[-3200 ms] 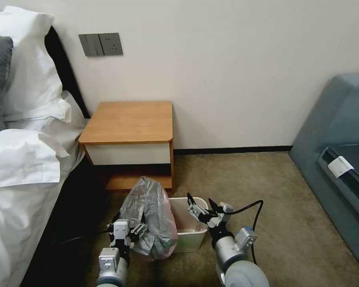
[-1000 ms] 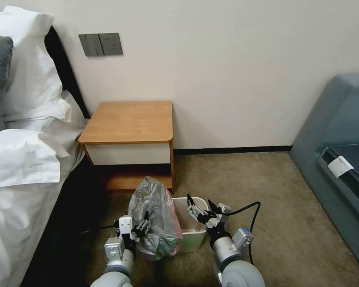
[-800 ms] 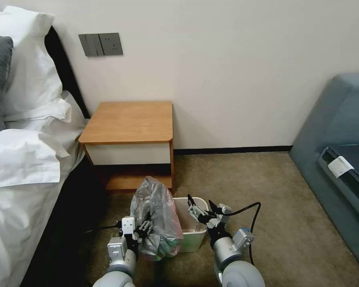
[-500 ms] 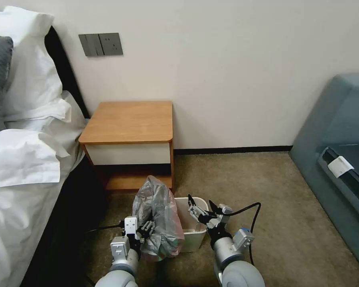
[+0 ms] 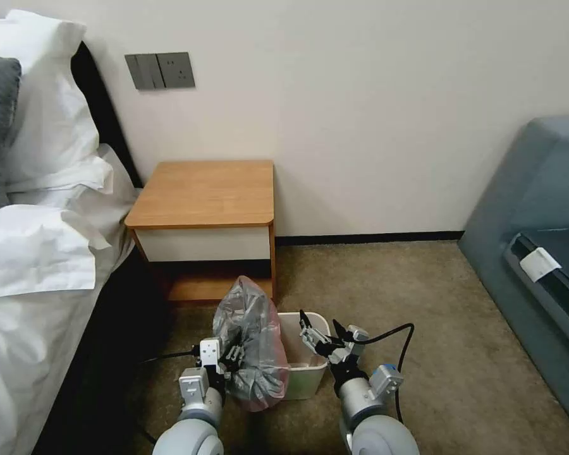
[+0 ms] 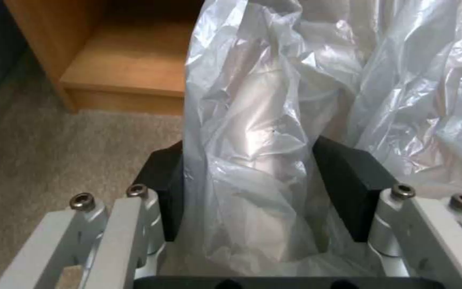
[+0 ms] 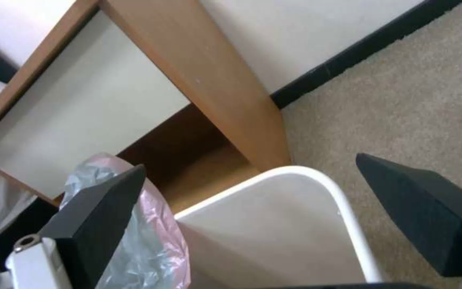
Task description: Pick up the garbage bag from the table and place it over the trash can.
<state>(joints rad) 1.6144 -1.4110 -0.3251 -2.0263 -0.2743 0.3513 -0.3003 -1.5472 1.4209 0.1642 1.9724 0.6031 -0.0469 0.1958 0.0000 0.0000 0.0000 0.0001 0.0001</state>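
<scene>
The garbage bag (image 5: 250,341), crinkly grey plastic with a pinkish edge, hangs bunched against the left side of the trash can (image 5: 310,373). My left gripper (image 5: 227,361) is closing on the bag's near side. In the left wrist view the plastic (image 6: 252,152) fills the gap between the black pads (image 6: 349,188). The cream trash can stands on the carpet in front of the table (image 5: 202,193), whose wooden top is bare. My right gripper (image 5: 319,332) hovers open over the can's near right rim (image 7: 343,208), with the bag's pink edge (image 7: 156,237) beside one fingertip.
A bed with white bedding (image 5: 31,253) lies along the left. A grey-blue sofa (image 5: 537,240) stands at the right. Carpet (image 5: 423,303) stretches between the can and the sofa. A black cable (image 5: 401,344) loops off my right wrist.
My left gripper has carried the bag to the right, closer against the trash can. The right gripper has stayed open over the can's rim.
</scene>
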